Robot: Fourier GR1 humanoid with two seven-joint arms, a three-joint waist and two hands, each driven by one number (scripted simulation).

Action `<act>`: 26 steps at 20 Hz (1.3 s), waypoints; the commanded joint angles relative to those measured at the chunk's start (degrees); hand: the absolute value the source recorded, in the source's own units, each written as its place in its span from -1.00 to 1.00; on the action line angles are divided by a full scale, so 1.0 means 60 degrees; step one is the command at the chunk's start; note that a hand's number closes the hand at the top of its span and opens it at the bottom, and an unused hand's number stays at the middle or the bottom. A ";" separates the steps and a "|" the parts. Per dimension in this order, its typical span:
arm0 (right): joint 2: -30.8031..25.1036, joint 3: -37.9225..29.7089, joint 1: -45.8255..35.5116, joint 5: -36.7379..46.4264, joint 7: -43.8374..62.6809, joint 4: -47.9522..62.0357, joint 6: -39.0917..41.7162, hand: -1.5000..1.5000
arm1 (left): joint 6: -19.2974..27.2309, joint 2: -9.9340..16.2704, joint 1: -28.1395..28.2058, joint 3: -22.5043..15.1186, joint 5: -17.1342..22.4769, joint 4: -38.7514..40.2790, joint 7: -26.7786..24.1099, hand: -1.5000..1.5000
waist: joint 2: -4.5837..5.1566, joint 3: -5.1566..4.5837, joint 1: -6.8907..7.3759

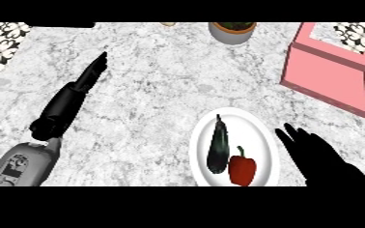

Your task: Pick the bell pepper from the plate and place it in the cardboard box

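The step in hand is the approach, judged from the layout: the red bell pepper (242, 170) lies on the white plate (246, 117), untouched, so the pick has not yet begun. The right hand (317, 157) sits just beside the plate's right rim, its fingers straight and spread, pointing up the view and holding nothing. The left hand (75, 94) rests at the left of the counter, well apart from the plate, fingers extended and together, also holding nothing. The next move calls for the right hand to shift left over the plate, lower onto the pepper and curl round its body without disturbing the aubergine (218, 146), which lies just beside the pepper on its left, almost touching it. After the grasp, the load must travel up and to the right to the box (324, 72), which stands at the counter's far right edge and appears pink, not cardboard brown. The pepper is glossy, blocky and tapered, with a short dark stem pointing up the view. The aubergine is long, dark and smooth, narrowing toward its stem end. The plate is round, plain and smooth. The box has flat walls and an open top. The counter (164, 77) is grey-veined marble. A grey pot (231, 33) holding a plant stands at the far edge.
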 commanded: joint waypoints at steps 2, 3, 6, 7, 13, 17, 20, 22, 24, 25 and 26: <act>0.1786 0.1517 -0.1540 0.0518 0.2562 0.0676 0.1187 -1.00 | -0.0017 -0.0074 -0.0238 0.0100 -0.0021 -0.0084 0.0382 0.00 | -0.0010 0.0018 0.0049; 0.1774 0.1375 -0.1574 0.0156 0.2960 0.0494 0.1477 -1.00 | -0.0297 0.0139 -0.0114 0.0331 0.0150 0.0215 0.0018 0.00 | -0.0008 0.0006 -0.0005; 0.2529 0.1797 -0.1988 0.0303 0.3488 0.0880 0.1661 -1.00 | -0.0309 0.0006 -0.0157 0.0321 0.0104 0.0394 -0.0037 0.00 | -0.0023 0.0005 -0.0065; 0.2957 0.1999 -0.1972 0.0550 0.3321 0.1599 0.1317 -1.00 | -0.0133 -0.0064 -0.0333 0.0306 -0.0107 0.0487 -0.0028 0.00 | -0.0010 0.0017 -0.0095; 0.3584 0.2338 -0.1930 0.1146 0.3830 0.1987 0.1559 -1.00 | -0.0194 -0.0068 0.0278 0.0302 -0.0180 0.0214 -0.0273 0.00 | -0.0065 0.0027 -0.0225; 0.4551 0.2896 -0.2107 0.2148 0.3782 0.3095 0.1375 -1.00 | -0.0052 -0.0467 0.0190 0.0073 -0.0286 0.0131 -0.0037 0.00 | -0.0072 0.0035 -0.0225; 0.5007 0.2425 -0.2446 0.2035 0.3667 0.3484 0.1985 -1.00 | -0.0314 -0.0179 0.0102 0.0544 -0.0130 0.0376 -0.0370 0.00 | -0.0038 0.0035 -0.0216; 0.5070 0.2365 -0.2207 0.2127 0.3681 0.3559 0.2181 -1.00 | -0.0325 -0.0104 0.0292 0.0482 -0.0159 -0.0076 -0.0043 0.00 | -0.0066 0.0041 -0.0215; 0.5331 0.2677 -0.1999 0.2769 0.3464 0.3955 0.1920 -1.00 | -0.0312 -0.0133 0.0248 0.0585 -0.0119 -0.0142 0.0102 0.00 | -0.0067 0.0048 -0.0251; 0.5072 0.2232 -0.1920 0.2525 0.3247 0.3842 0.2157 -1.00 | -0.0140 -0.0250 0.0195 0.0327 -0.0459 -0.0257 0.0209 0.00 | -0.0064 0.0050 -0.0291; 0.5089 0.2149 -0.1899 0.2694 0.2947 0.4357 0.2015 -1.00 | -0.0384 -0.0073 0.0695 0.0506 -0.0206 -0.0400 -0.0098 0.00 | -0.0059 0.0050 -0.0193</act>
